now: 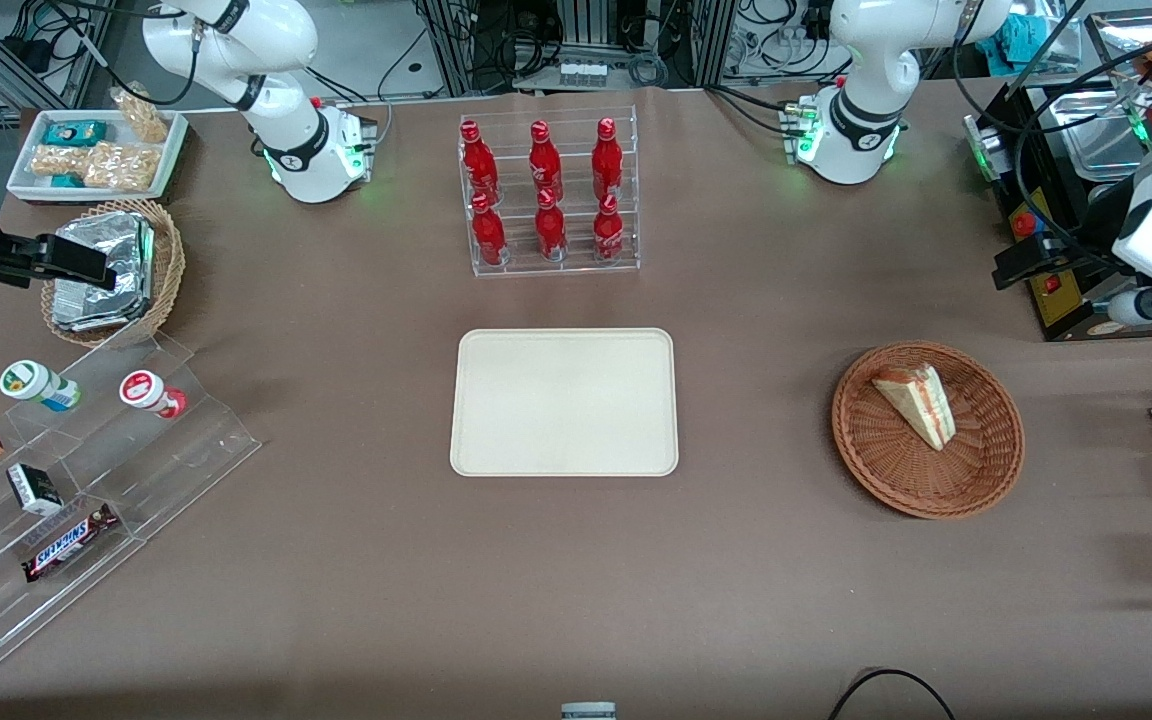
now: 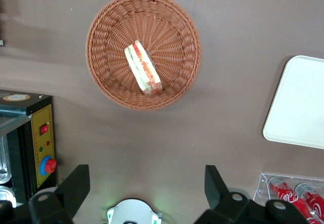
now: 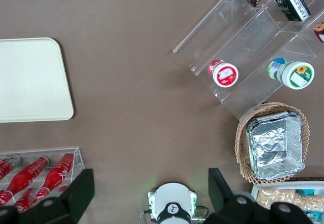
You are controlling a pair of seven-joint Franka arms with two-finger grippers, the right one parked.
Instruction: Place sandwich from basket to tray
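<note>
On the brown table, front camera order: tray, then basket, then working arm.
Tray [image 1: 564, 402]: cream-beige, flat, low rim. It sits mid-table, nearer the front camera than the clear rack of red bottles [image 1: 546, 195]. We see nothing on it.
Basket [image 1: 928, 430]: shallow, round, reddish-brown wicker, toward the working arm's end of the table and well apart from the tray.
Sandwich [image 1: 916, 404]: triangular white-bread wedge with red and pale layers. It lies in the basket close to its middle, with the long filling edge running across the weave.
Gripper [image 2: 144, 188]: left arm's, held high above the table and well clear of the basket rim. We see both fingers spread wide with nothing between them.
Control box [image 2: 35, 138]: black with a red button, near the basket at the working arm's end.
Step in hand (our judgement): approach to the sandwich; no contact yet, so the task is barely begun.
How to do it well (our judgement):
- Centre the gripper over the wedge.
- Turn the wrist so the fingers close across the two bread faces, not on the point.
- Descend until the fingertips straddle the wedge, stopping short of the wicker.
- Squeeze lightly, since soft bread may crush or shed filling.
- Lift straight up, clear of the rim, before travelling to the tray.
</note>
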